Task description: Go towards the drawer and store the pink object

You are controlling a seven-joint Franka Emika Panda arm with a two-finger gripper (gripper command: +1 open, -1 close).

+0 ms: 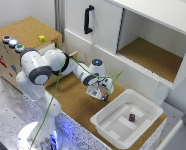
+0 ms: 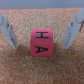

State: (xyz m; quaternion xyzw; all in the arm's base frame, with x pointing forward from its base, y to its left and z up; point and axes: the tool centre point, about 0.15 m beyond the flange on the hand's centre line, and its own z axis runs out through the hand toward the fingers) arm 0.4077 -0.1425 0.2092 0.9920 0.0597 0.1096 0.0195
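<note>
Wrist view: the gripper (image 2: 41, 31) hangs over a cork surface (image 2: 20, 67) with its two fingers (image 2: 7, 31) spread wide, one on each side of the pink object (image 2: 42, 42), a small cube whose two visible faces bear the dark letters "H" and "A". A clear gap separates each finger from the cube; nothing is held. Whether the fingertips have reached the level of the cube cannot be told from this view.

Exterior view: the arm reaches out over the cork-topped counter (image 1: 73, 100), and the gripper (image 1: 101, 94) is poised just above it, near the far-left corner of the white tray (image 1: 110, 127). The pink object is not distinguishable here beneath the hand. The tray holds a small dark purple block (image 1: 132, 117). At the exterior view's left stands the wooden box (image 1: 23, 35) with coloured round buttons (image 1: 13, 43) and a yellow cube (image 1: 41, 38) on its cork top; the drawer (image 1: 60, 54) lies on the box's right side, largely hidden behind the arm, so its degree of opening cannot be judged. The box is well apart from the gripper.

Progress, as judged: the approach to the cube appears complete, but grasping, carrying across to the box and depositing in the drawer all remain.
</note>
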